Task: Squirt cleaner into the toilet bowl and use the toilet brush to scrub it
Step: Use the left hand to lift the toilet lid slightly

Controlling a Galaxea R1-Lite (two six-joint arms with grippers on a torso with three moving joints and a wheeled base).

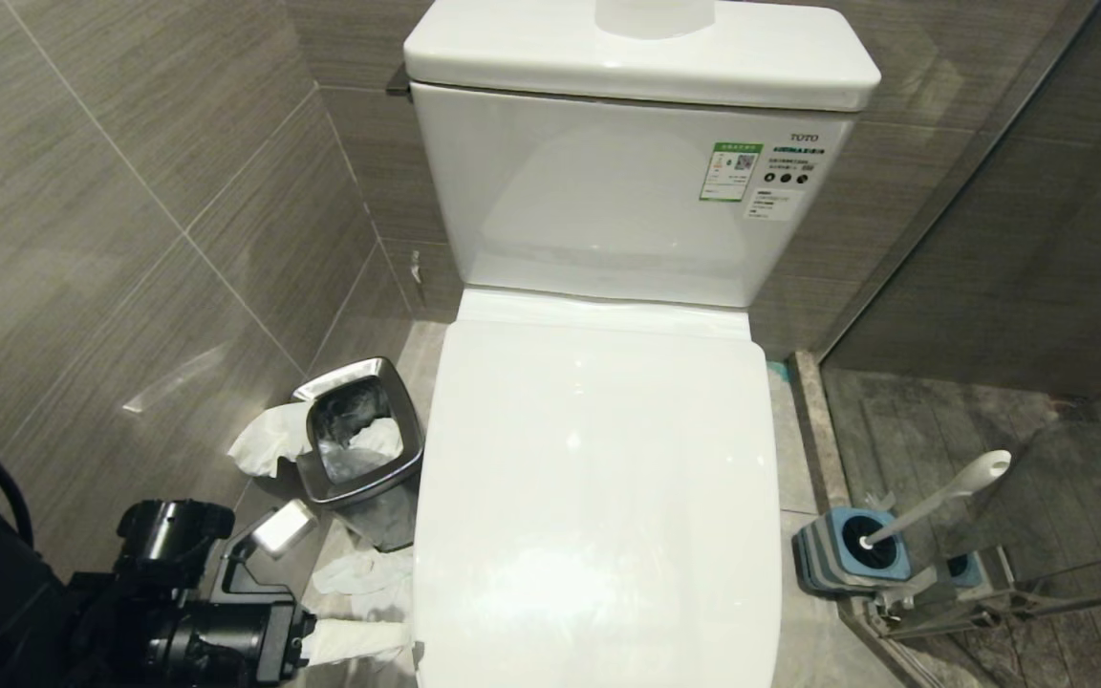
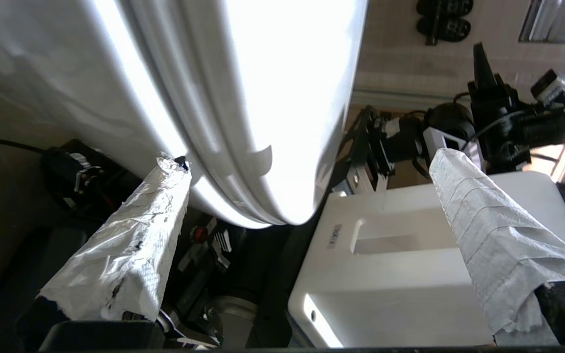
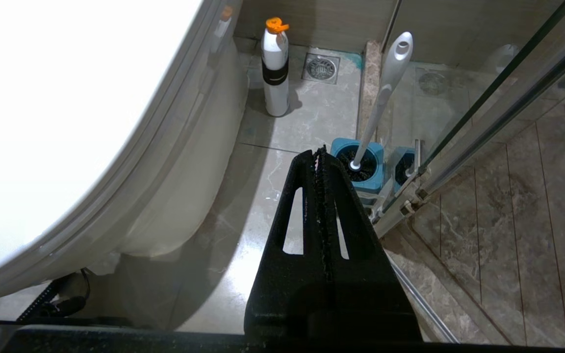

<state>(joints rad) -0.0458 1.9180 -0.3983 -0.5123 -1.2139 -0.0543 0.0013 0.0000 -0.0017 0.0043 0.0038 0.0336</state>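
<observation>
My left end effector hangs released, its paper-wrapped fingers spread either side of the lid's front edge, at 7 o'clock of the toilet in the head view. My right end effector is clenched on nothing, low beside the bowl.

The lid is down, so the bowl itself is hidden. I judge the lid stiff, light and slick; the front lip is the place to hook it.

The brush leans in its holder at 4 o'clock of the toilet. Its handle looks rigid, light and smooth; I would grip it mid-shaft, clear of the bristles sunk in the holder.

A white bottle with an orange cap stands on the floor behind. The bin at 9 o'clock holds crumpled paper.
</observation>
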